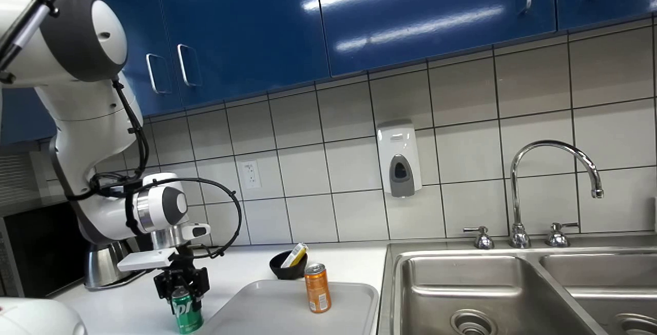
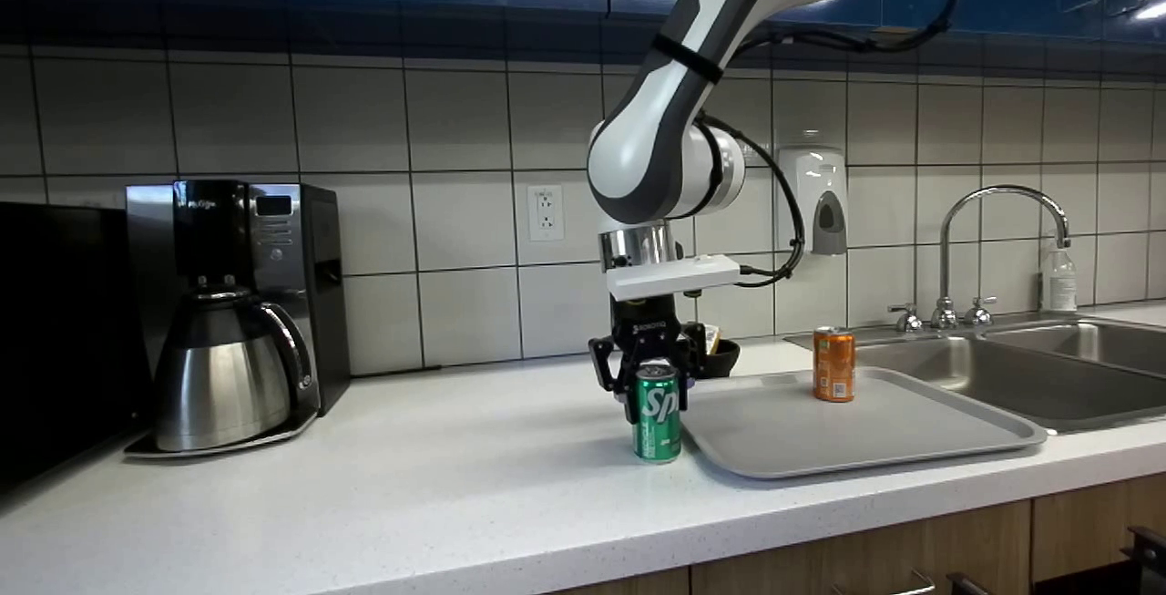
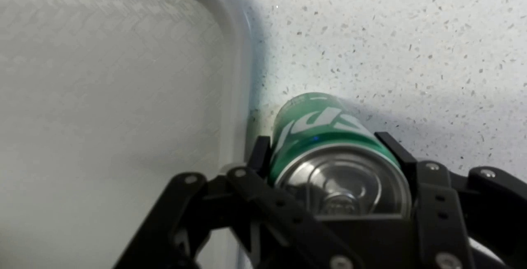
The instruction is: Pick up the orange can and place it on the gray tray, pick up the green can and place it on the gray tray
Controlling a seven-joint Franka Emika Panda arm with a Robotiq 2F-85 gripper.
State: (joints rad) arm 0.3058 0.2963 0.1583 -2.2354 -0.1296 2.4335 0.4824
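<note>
The green can (image 2: pixel 658 431) stands upright on the white counter, just beside the edge of the gray tray (image 2: pixel 820 438). It also shows in an exterior view (image 1: pixel 188 316) and in the wrist view (image 3: pixel 319 122), its silvery top facing the camera. My gripper (image 2: pixel 657 405) points down with one finger on each side of the can's upper part; in the wrist view (image 3: pixel 323 139) both fingers lie against it. The orange can (image 2: pixel 833 364) stands upright on the far part of the tray; it also shows in an exterior view (image 1: pixel 317 289). It is out of the wrist view.
A black bowl (image 1: pixel 287 272) with a yellow-and-white packet (image 1: pixel 295 255) stands behind the tray. The steel sink (image 1: pixel 462 291) with its faucet (image 1: pixel 516 191) lies beyond the tray. A coffee maker (image 2: pixel 323 294) with a steel carafe (image 2: pixel 223 390) stands on the counter's opposite side.
</note>
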